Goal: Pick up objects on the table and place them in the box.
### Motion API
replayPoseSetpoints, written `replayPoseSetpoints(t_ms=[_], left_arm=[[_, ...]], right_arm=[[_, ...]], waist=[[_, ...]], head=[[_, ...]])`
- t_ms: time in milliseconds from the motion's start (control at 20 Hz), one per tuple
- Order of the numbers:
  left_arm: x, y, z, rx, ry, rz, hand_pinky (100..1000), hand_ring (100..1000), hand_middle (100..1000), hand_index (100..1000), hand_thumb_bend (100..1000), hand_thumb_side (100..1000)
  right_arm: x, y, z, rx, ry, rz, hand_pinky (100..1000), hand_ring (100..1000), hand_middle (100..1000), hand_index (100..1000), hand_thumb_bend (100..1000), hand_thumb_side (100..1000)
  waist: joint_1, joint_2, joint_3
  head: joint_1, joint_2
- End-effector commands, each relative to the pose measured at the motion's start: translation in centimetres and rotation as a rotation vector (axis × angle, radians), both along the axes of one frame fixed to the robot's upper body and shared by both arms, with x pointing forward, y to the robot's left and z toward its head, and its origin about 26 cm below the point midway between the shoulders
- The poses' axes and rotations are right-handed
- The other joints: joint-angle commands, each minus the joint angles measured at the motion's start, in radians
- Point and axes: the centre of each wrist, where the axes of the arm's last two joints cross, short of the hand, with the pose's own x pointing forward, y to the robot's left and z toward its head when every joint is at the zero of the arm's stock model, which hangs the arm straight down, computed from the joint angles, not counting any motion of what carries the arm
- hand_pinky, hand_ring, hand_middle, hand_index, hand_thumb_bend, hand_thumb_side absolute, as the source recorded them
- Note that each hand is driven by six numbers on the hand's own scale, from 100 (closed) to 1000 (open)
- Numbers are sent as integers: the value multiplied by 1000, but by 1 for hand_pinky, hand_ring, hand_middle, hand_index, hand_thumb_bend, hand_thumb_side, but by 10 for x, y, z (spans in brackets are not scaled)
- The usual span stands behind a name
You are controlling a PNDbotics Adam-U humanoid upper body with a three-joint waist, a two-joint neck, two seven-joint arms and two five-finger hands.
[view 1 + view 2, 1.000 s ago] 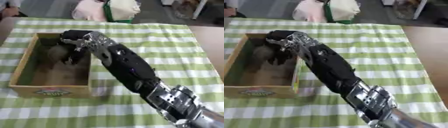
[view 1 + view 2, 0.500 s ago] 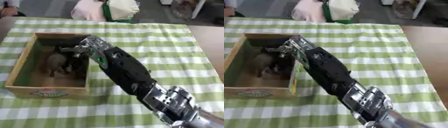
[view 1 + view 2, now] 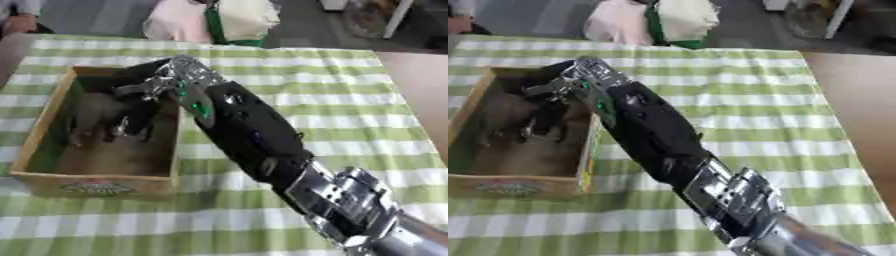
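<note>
A wooden box (image 3: 98,186) with a label on its front wall stands at the left of the table. My right arm comes in from the lower right and its hand (image 3: 140,107) hangs inside the box, near the right wall. The dark fingers (image 3: 131,127) point down toward the floor of the box and look relaxed. A blurred grey-brown object (image 3: 86,114) lies in the box just left of the fingers; whether they touch it I cannot tell. My left hand shows in neither view.
A green and white checked cloth (image 3: 332,100) covers the table. Bare brown tabletop (image 3: 420,85) shows at the far right. Pink and white bundles (image 3: 219,20) sit beyond the far edge.
My right hand has shifted slightly to the left in the box, its fingers now pointing down. The grey-brown object now lies on the box floor.
</note>
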Motion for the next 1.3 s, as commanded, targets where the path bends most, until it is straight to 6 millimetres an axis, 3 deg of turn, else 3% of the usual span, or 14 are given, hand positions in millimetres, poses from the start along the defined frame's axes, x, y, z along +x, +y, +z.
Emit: replayPoseSetpoints(t_ms=[50,250,450,500,550,650,750,900,1300], left_arm=[[-2,0,8,11,-30,-5,450,561,667,777,261,748],[-2,0,8,11,-33,-6,450,561,666,776,259,742],[-2,-1,10,11,-37,-5,449,561,666,775,257,740],[-2,-1,10,11,-38,-6,449,560,666,775,257,740],[-2,-1,10,12,-39,-6,449,560,665,775,256,737],[-2,-1,10,13,-39,-6,449,560,665,775,259,736],[-2,-1,10,13,-39,-7,449,561,664,776,263,736],[-2,-1,10,12,-39,-8,450,561,664,776,264,738],[-2,0,9,15,-31,-8,451,561,663,776,267,740]], right_arm=[[-5,-1,27,15,-61,14,959,1000,961,1000,338,673],[-3,-1,20,-35,-76,9,970,1000,935,1000,271,505],[0,2,8,-130,-105,11,987,1000,947,1000,240,402],[1,2,5,-155,-109,16,988,1000,950,1000,239,400],[2,3,4,-190,-115,16,1000,1000,1000,1000,302,420],[3,4,4,-274,-143,6,1000,1000,1000,1000,423,464],[3,4,7,-333,-182,-6,1000,1000,1000,1000,490,534],[5,5,10,-344,-224,-1,1000,1000,1000,1000,468,534],[-12,12,35,-162,-308,101,977,1000,968,1000,259,560]], waist=[[5,-26,0],[3,-24,1],[0,-19,5],[-1,-18,6],[-2,-18,7],[-5,-18,9],[-6,-20,11],[-7,-24,11],[-5,-39,3]], head=[[2,-10],[2,-13],[-2,-19],[-2,-20],[-3,-20],[-5,-19],[-6,-18],[-8,-18],[-1,-16]])
